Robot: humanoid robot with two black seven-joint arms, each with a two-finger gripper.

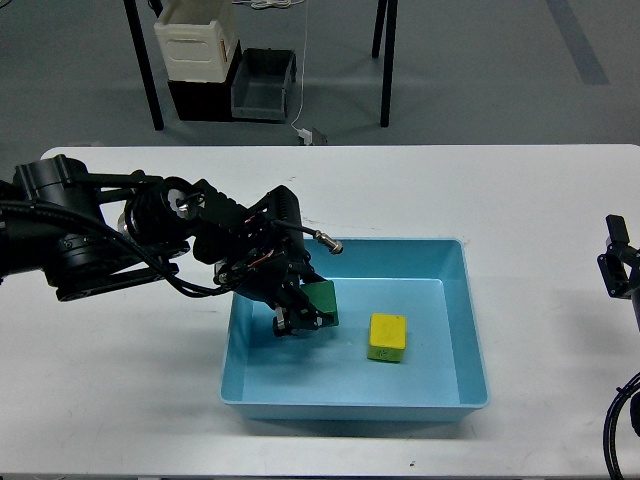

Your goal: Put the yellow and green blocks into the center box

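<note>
A light blue box (465, 330) stands in the middle of the white table. A yellow block (387, 337) lies on its floor, right of centre. My left gripper (305, 318) reaches down into the box's left half and is shut on a green block (322, 302), held low over the floor, left of the yellow block. My right gripper (620, 262) shows only as a dark part at the right edge of the table; its fingers cannot be told apart.
The left arm (110, 235) stretches across the left side of the table (520, 195) and over the box's left wall. Beyond the table stand a white crate (198, 45), a grey bin (262, 85) and black table legs.
</note>
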